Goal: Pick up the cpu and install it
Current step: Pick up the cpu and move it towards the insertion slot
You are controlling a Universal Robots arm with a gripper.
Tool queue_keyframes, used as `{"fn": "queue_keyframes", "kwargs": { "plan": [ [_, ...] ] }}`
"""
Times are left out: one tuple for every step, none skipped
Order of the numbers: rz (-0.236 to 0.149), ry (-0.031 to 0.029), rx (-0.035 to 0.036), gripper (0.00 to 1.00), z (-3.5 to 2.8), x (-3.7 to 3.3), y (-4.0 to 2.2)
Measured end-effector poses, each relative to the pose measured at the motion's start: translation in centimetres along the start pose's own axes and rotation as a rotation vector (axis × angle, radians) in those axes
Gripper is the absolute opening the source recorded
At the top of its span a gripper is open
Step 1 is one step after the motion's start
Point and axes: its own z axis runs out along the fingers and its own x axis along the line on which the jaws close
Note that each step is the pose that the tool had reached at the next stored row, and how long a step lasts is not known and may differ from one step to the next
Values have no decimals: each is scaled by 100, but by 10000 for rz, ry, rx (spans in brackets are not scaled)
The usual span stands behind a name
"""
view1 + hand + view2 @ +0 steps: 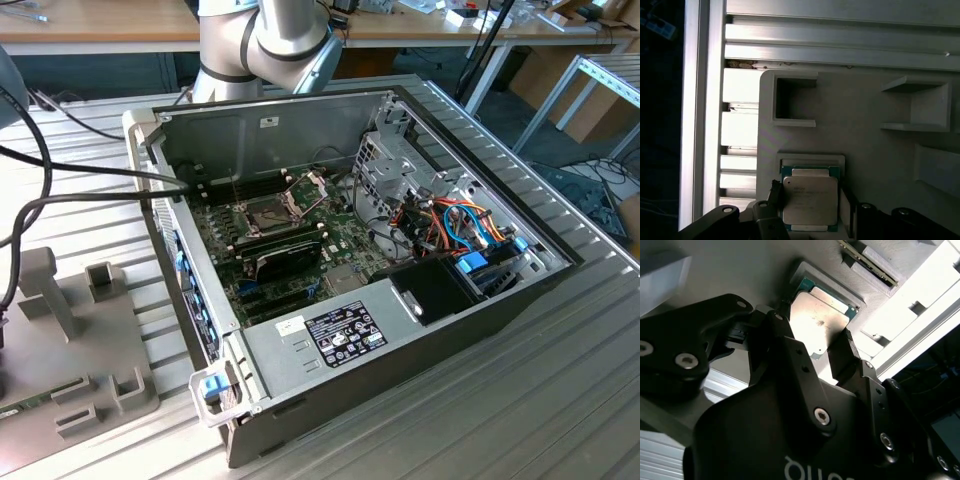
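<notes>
Holder rim (810, 159) close rnd cpu (809, 200)

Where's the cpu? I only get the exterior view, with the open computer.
Observer: In the first wrist view, the cpu lies flat in a recess of a grey holder.
Operator: Is the gripper near it?
Observer: Yes. In the second wrist view the gripper is right over it, with a finger on either side.
Operator: Did it grab it?
Observer: Not that I can see. In the first wrist view, a strip of holder shows between one finger and the cpu.
</notes>
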Motion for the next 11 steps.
{"fn": "queue_keyframes", "kwargs": {
  "plan": [
    [0,0,1,55,5,0,0],
    [0,-1,0,55,11,0,0],
    [0,-1,0,55,17,0,0],
    [0,-2,0,55,22,0,0],
    [1,0,0,55,24,0,0],
    [1,1,0,55,24,0,0],
    [1,1,0,55,24,0,0],
    [0,-1,0,55,25,0,0],
    [1,-1,0,55,25,0,0],
    [1,-1,0,55,25,0,0],
    [1,-1,0,55,25,0,0]
  ]
}}
